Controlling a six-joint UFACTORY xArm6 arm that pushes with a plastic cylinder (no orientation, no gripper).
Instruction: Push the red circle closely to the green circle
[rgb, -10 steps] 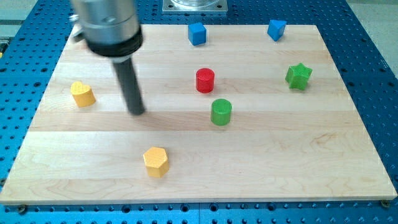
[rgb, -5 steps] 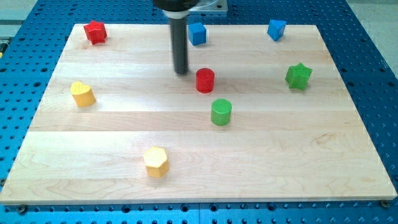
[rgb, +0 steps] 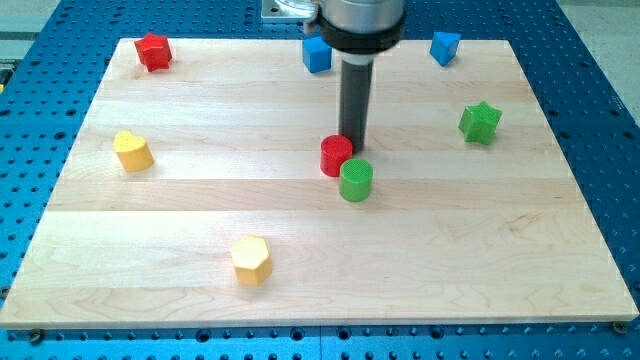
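Observation:
The red circle (rgb: 335, 155) sits near the middle of the wooden board, touching or nearly touching the green circle (rgb: 355, 180) just below and to its right. My tip (rgb: 354, 147) is at the red circle's upper right edge, right against it. The rod rises from there toward the view's top.
A red star (rgb: 153, 51) lies at the top left, a blue cube and a blue triangle along the top edge, a green star (rgb: 480, 122) at the right, a yellow heart (rgb: 132, 151) at the left, and a yellow hexagon (rgb: 250, 260) at the lower left.
My tip swept from the board's left up and over to the red circle's upper right. The red circle has slid down and slightly right, closing on the green circle.

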